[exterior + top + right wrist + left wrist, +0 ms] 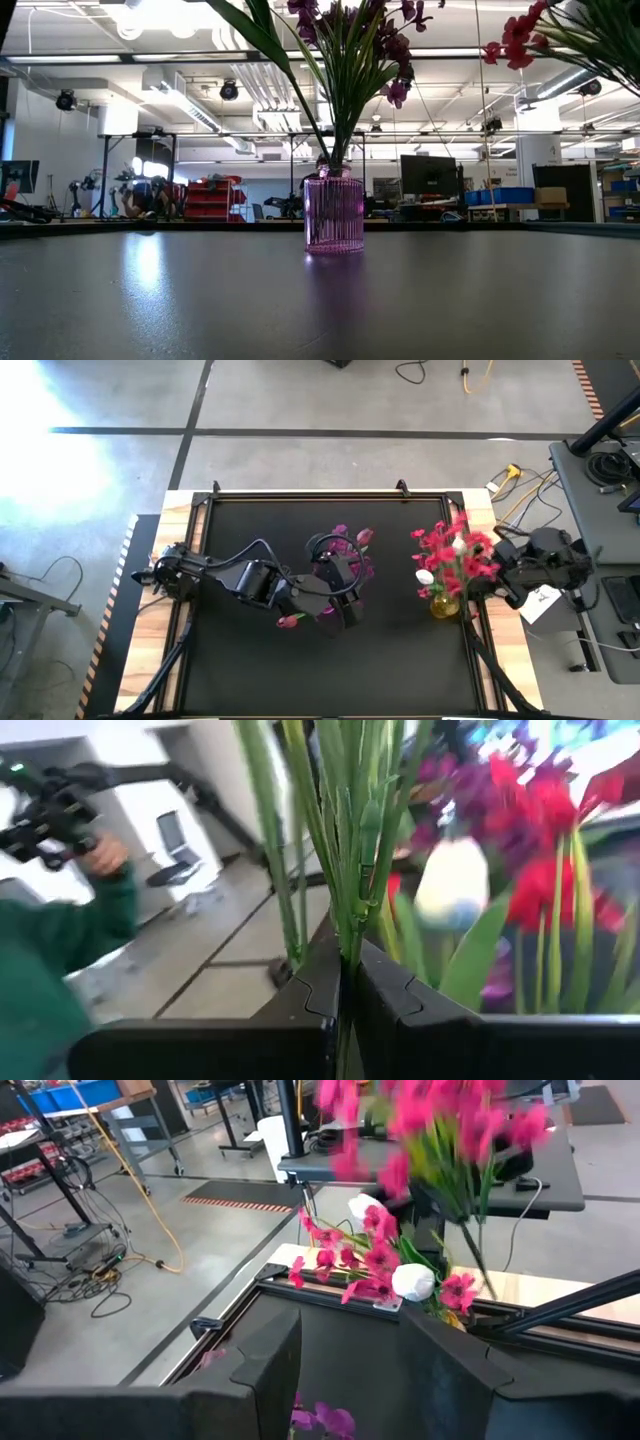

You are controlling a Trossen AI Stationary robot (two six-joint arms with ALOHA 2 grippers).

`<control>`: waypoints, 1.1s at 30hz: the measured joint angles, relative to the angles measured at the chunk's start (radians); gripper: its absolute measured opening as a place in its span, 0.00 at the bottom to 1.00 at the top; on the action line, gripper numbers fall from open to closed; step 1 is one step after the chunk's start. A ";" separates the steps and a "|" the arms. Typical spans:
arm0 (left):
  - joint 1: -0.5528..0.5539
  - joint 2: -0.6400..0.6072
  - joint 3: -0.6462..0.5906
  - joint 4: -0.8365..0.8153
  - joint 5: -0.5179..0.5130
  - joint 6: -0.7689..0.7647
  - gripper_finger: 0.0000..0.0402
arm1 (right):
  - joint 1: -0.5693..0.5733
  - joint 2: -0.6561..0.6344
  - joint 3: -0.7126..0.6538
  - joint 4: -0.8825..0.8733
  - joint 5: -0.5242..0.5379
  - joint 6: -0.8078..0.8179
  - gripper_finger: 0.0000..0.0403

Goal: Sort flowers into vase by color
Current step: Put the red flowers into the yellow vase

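Black matting covers the bench, and in the high view the left pincer sits near its middle, just beside a pink vase of purple-magenta flowers, with one pink bloom leaning out over the mat close to the arm. Toward the right edge, the right pincer reaches into a bunch of red flowers with white buds standing in a yellow vase. In the low view the ribbed pink vase stands upright mid-bench, green stems fanning up to purple blooms, while red blooms hang in at the top right corner. In the left wrist view the left pincer is released, its fingers spread with nothing between them; the red and white bunch stands well beyond, by the far edge of the bench, and a purple bloom shows low between the fingers. In the right wrist view the right pincer is clenched on a cluster of green stems, with red blooms and a white bud just behind; a person's green sleeve shows in the room beyond.
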 joint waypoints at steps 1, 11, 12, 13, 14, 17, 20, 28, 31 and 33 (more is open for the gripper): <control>0.000 0.000 0.000 0.000 0.000 -0.002 0.39 | 0.000 0.000 0.017 -0.007 0.028 -0.017 0.02; -0.019 0.000 0.000 -0.002 0.000 -0.008 0.39 | -0.004 0.000 0.082 -0.123 0.214 -0.144 0.02; -0.020 0.000 0.000 -0.002 0.000 -0.007 0.39 | -0.009 0.000 0.076 -0.123 0.233 -0.155 0.02; -0.020 0.000 0.000 -0.003 0.000 -0.007 0.39 | -0.013 0.000 0.071 -0.124 0.254 -0.157 0.02; -0.020 0.000 0.000 -0.004 0.000 -0.007 0.39 | -0.018 0.000 0.070 -0.125 0.261 -0.157 0.02; -0.020 0.000 0.000 -0.012 0.000 -0.006 0.39 | -0.029 0.000 0.070 -0.121 0.281 -0.135 0.02; -0.020 0.000 0.000 -0.018 0.000 -0.005 0.39 | -0.037 0.000 0.067 -0.138 0.333 -0.110 0.02; -0.020 0.000 0.000 -0.025 0.000 -0.005 0.39 | -0.040 0.000 0.004 -0.153 0.373 -0.052 0.04; -0.020 0.000 0.000 -0.025 0.000 -0.005 0.39 | -0.040 0.000 0.000 -0.151 0.373 -0.048 0.05; -0.020 0.000 0.000 -0.025 0.000 -0.005 0.39 | -0.040 0.000 0.000 -0.150 0.373 -0.048 0.06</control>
